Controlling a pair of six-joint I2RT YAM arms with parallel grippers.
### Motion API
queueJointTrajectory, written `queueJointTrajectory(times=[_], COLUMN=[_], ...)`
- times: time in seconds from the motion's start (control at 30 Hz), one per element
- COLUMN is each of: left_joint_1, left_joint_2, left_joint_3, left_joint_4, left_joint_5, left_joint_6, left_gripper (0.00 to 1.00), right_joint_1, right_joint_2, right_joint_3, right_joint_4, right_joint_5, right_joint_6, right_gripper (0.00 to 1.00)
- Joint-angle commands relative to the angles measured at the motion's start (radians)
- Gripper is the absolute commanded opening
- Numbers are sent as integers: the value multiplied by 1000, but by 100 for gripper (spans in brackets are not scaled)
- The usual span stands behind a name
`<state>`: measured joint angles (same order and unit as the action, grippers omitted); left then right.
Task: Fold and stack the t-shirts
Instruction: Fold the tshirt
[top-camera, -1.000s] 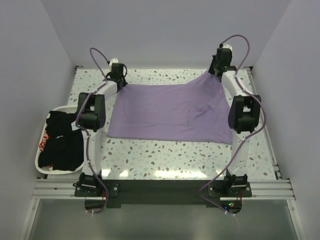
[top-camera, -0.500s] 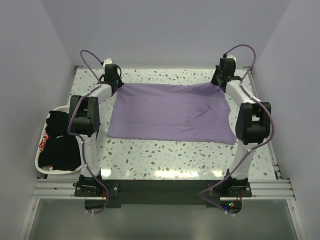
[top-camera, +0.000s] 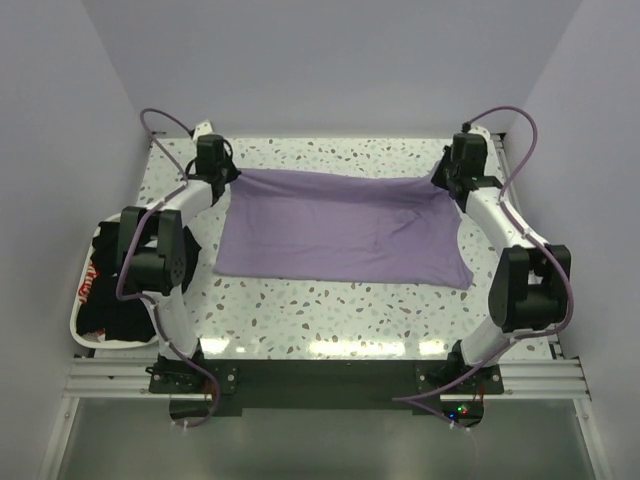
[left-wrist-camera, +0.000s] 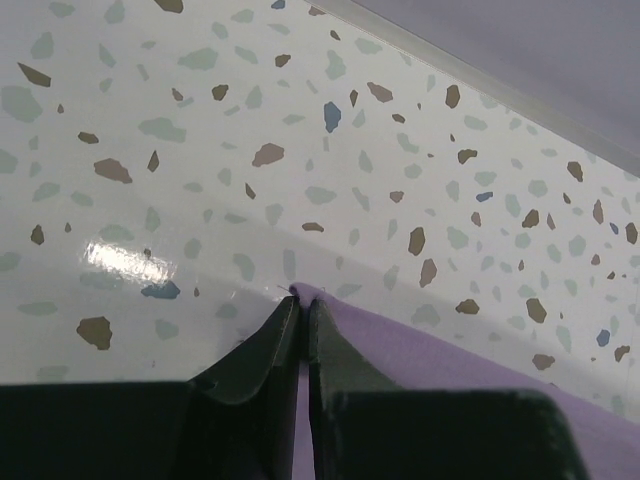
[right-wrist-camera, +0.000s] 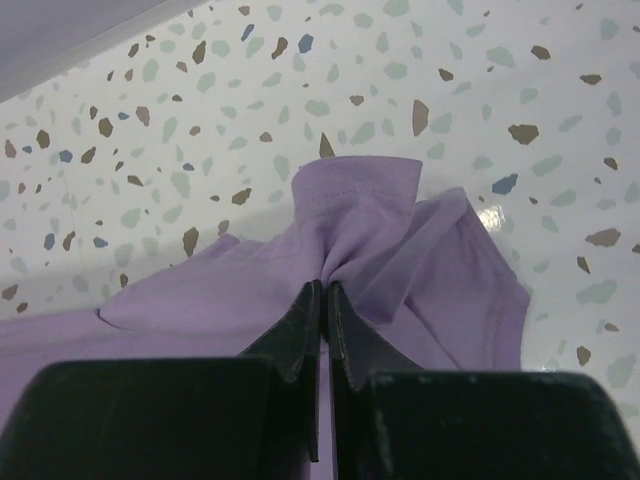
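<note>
Purple shirt (top-camera: 340, 225) spread across middle of table (top-camera: 330, 312), near edge lying flat, far edge stretched taut between both grippers.
Left gripper (left-wrist-camera: 303, 300) at far left, clenched on shirt's far-left corner; only a sliver of cloth shows at fingertips.
Right gripper (right-wrist-camera: 322, 288) at far right, clenched on bunched far-right corner, cloth puckered above tips.
Black shirts (top-camera: 120, 290) heaped in tray (top-camera: 74, 318) at left edge, red-and-white print showing.
</note>
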<state>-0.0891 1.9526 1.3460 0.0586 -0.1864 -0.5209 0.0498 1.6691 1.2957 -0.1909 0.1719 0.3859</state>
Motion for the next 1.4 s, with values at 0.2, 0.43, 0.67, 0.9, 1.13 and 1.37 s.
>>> queueJointTrajectory(times=[0.2,0.43,0.67,0.9,1.13,1.37], left_joint_1=[12,12,12,12,12,9], left_joint_2=[-162,-224,-254,-284,-366,-435], left_joint_3=[-137,-211,-263,-335,-476,-490], left_joint_4=[75,67,44,21,-8,-34], left_joint_5=[-16,-24,-44,-68,-116,-114], left_joint_6=[-39,-63,-105,-186,-324,-343], left_gripper=[10,10,9,15,40,59], right_joint_1=[-7,-7,-7,-7,-8,-5], right_joint_2=[-182,-255,-305,-307,-327,-416], right_joint_3=[-176,-285,-369,-470,-545,-539], right_joint_4=[36,28,36,73,64,8], right_joint_5=[-2,-25,-66,-127,-144,-158], right_joint_6=[64,90,117,154,183,157], right_gripper=[0,0,0,0,5,36])
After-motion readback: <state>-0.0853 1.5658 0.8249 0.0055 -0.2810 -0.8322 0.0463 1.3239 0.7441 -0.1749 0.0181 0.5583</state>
